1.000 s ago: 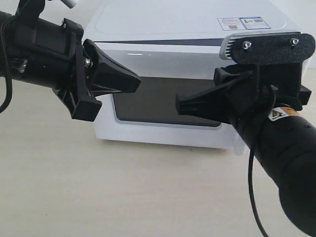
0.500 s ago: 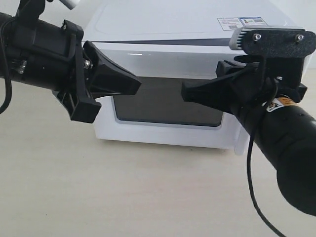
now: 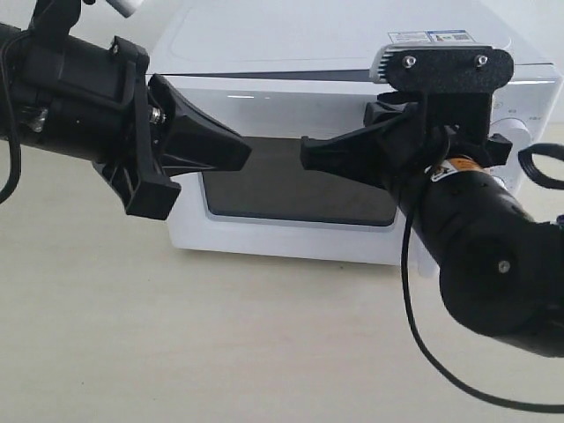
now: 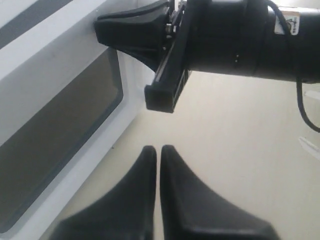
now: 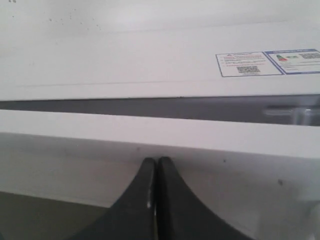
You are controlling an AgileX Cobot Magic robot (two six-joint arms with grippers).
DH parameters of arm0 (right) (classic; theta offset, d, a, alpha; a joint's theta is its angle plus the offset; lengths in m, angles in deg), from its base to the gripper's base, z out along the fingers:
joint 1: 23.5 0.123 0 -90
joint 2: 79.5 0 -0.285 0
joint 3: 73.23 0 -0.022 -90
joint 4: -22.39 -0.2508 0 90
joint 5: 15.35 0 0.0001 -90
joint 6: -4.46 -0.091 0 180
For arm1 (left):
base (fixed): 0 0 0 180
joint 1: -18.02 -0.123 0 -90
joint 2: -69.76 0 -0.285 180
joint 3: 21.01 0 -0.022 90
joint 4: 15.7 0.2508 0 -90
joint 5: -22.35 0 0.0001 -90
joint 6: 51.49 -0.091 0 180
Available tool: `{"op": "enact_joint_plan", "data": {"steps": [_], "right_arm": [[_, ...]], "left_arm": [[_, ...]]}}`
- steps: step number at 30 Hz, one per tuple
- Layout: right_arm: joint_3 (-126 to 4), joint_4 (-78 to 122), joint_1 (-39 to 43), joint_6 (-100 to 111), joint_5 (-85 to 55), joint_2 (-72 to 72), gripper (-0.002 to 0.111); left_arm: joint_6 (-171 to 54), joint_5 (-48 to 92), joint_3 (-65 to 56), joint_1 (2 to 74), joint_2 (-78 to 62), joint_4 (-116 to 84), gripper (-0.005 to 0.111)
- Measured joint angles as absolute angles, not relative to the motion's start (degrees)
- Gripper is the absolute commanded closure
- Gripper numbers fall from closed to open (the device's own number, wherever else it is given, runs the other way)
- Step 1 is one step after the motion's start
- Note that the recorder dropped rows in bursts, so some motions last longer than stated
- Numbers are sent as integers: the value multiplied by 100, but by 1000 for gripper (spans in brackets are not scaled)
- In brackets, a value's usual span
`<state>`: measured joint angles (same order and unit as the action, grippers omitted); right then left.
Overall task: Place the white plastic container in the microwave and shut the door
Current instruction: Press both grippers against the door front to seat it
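A: What is white?
B: The microwave (image 3: 291,40) and its door (image 3: 291,110); the window (image 3: 264,189) is dark grey.
A: Toward 1 o'clock, exterior view?
B: A white sticker (image 3: 429,37), red and blue print. Left gripper (image 3: 248,150), right gripper (image 3: 304,152): matte black. Table (image 3: 220,335): beige.

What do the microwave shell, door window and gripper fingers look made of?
The microwave shell is smooth white with a slight sheen and small highlights on the front. It could be painted metal or plastic; I can't tell which. The door window is a dark, flat, glass-like pane. The fingers of the left gripper and right gripper are matte black with dull, rounded edges, probably moulded plastic.
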<state>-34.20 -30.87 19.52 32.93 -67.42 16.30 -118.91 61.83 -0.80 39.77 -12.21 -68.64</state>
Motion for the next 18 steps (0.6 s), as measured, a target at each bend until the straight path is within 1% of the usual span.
{"op": "enact_joint_plan", "data": {"steps": [7, 18], "right_arm": [[-3524, -3086, 1577, 3297, -6429, 1693, 108], [-3917, -3063, 1539, 3533, -6458, 2171, 108]], "left_arm": [[-11891, 6183, -80, 3977, -1221, -6864, 103], [-11891, 6183, -80, 3977, -1221, -6841, 103]]}}
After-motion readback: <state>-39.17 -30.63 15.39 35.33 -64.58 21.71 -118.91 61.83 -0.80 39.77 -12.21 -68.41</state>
